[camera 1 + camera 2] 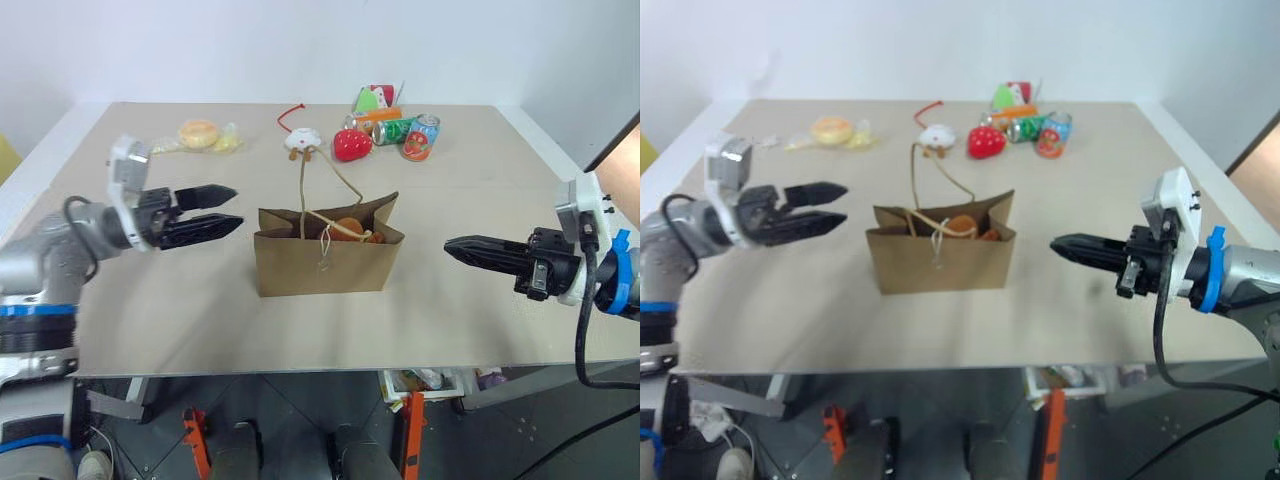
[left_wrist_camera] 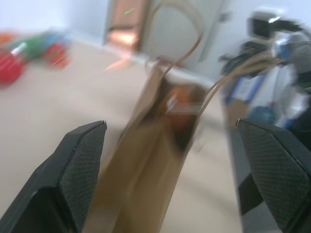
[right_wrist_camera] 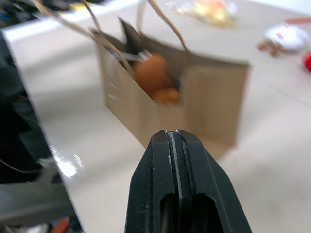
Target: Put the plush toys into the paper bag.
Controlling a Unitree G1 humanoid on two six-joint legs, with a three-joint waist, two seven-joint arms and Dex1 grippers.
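The brown paper bag point(image 1: 325, 262) stands upright and open in the middle of the table, its loop handles sticking up. Inside it lies an orange-brown plush toy point(image 1: 350, 227), also visible through the bag's mouth in the right wrist view point(image 3: 151, 73). My left gripper point(image 1: 237, 207) hovers just left of the bag, pointing at it, open, with nothing between its fingers point(image 2: 77, 165). My right gripper point(image 1: 450, 245) hangs to the right of the bag, a short gap away, pointing at it with its fingers point(image 3: 172, 141) pressed shut and empty.
Along the far side of the table point(image 1: 150, 310) lie a white round plush with a red cord point(image 1: 301, 140), a red strawberry point(image 1: 351, 145), several cans and packets point(image 1: 405, 130) and a wrapped bun toy point(image 1: 200, 133). The table's front edge runs close below the bag.
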